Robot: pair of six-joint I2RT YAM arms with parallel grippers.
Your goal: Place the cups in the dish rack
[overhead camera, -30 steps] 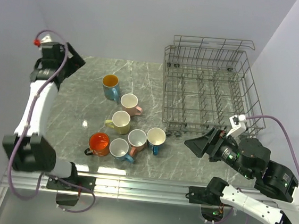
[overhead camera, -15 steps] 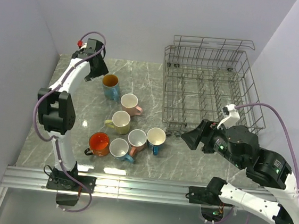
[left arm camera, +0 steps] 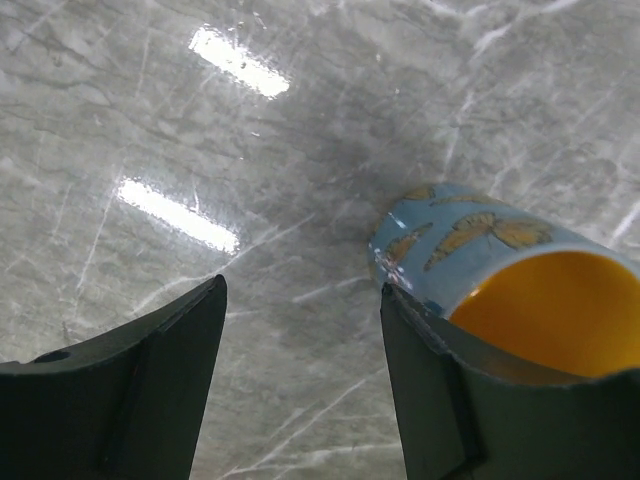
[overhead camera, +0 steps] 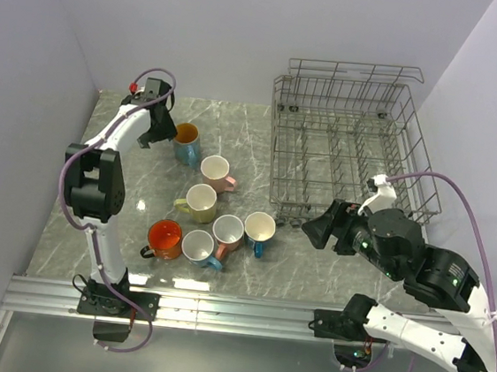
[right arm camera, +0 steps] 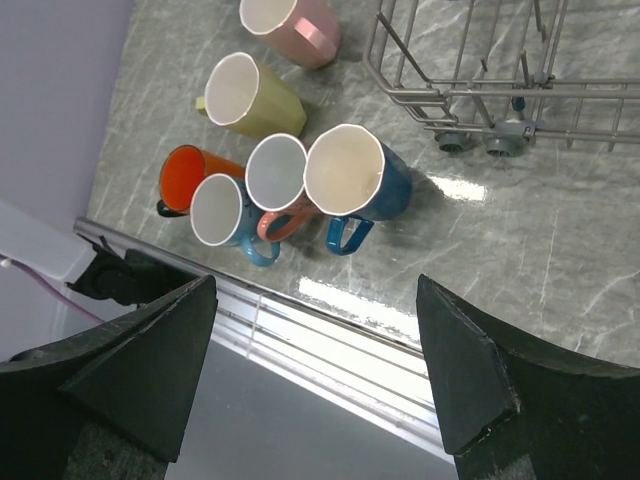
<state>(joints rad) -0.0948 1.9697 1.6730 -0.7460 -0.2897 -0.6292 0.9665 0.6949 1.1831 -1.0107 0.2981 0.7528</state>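
Now that the left arm has swung in from the far left edge of the desk (overhead camera: 123,191), where it stood a second ago, the left gripper (overhead camera: 154,127) hangs with its jaws part open and holding nothing, just beside the butterfly mug (overhead camera: 185,142), which stands at about its 4 o'clock in the top view. In the left wrist view the left gripper (left arm camera: 300,330) shows bare stone between its fingers, while the butterfly mug (left arm camera: 470,260) sits at 2 o'clock, partly behind the right-hand finger and not yet between the two. That suggests the first pick is starting but needs a sideways shift before closing. The right gripper (overhead camera: 319,233), wide and also empty, has barely moved. Its own camera looks down on the dark blue mug (right arm camera: 350,180) and its neighbours. All seven cups rest on the desk. The dish rack (overhead camera: 274,153), at 12 o'clock from the right gripper, holds none, so loading has not begun.
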